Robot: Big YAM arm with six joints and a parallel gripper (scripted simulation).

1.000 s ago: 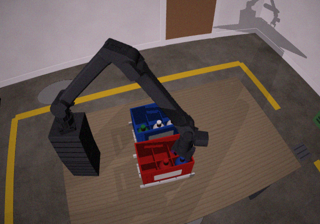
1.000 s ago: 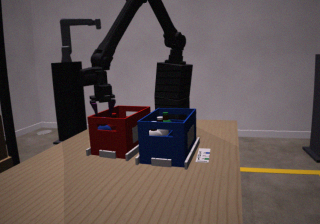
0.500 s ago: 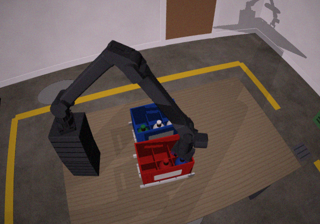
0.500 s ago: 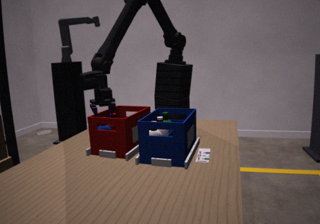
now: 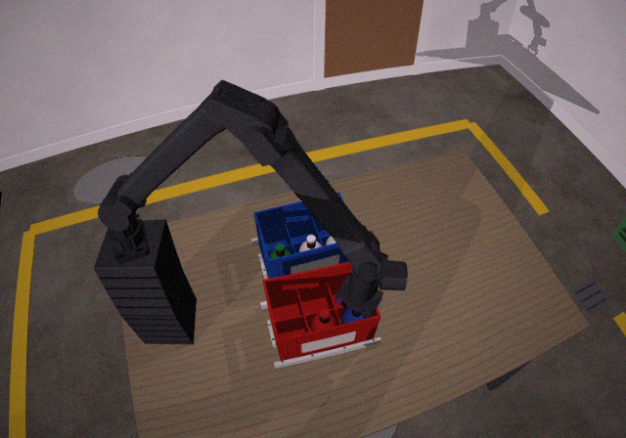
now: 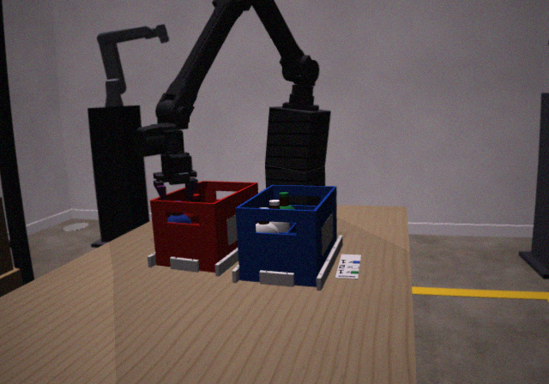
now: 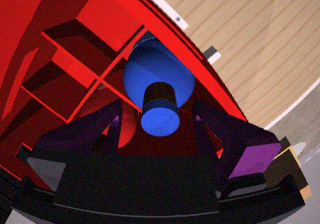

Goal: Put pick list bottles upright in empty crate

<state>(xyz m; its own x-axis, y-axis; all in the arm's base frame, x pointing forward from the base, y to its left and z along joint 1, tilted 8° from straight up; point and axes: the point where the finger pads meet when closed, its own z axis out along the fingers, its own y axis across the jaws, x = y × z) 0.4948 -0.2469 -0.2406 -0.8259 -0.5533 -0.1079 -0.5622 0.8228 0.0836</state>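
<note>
Arm (image 5: 310,183) (image 6: 203,57) reached over the red crate (image 5: 290,347) (image 6: 184,243) (image 7: 212,84), gripper (image 5: 355,311) (image 6: 176,195) (image 7: 157,105) pointing down at the corner compartment with the blue bottle (image 5: 352,316) (image 6: 178,219) (image 7: 159,74). Gripper was a bit over half open, nothing held; fingers stood apart on either side of the blue cap (image 7: 160,121), with gaps visible in the wrist view. Blue bottle was upright in its compartment. Red bottle (image 5: 323,321) (image 7: 128,126) stood in the compartment next to it, partly behind one finger in the wrist view.

Blue crate (image 5: 277,267) (image 6: 274,255) sat beside the red one on the table (image 5: 429,231) (image 6: 266,327) (image 7: 240,34). It held one green bottle (image 5: 279,252) (image 6: 283,196) and two white bottles (image 5: 309,244) (image 6: 266,227), all upright; one white was partly hidden by the arm in the top view. Pick list (image 6: 341,268) lay flat near the blue crate. With its black bar up, it read 1 green, 2 white, 1 blue. Green and white counts were met; blue was still needed. Pale strips (image 5: 329,352) (image 6: 328,260) (image 7: 165,6) lay along the crate bases.
</note>
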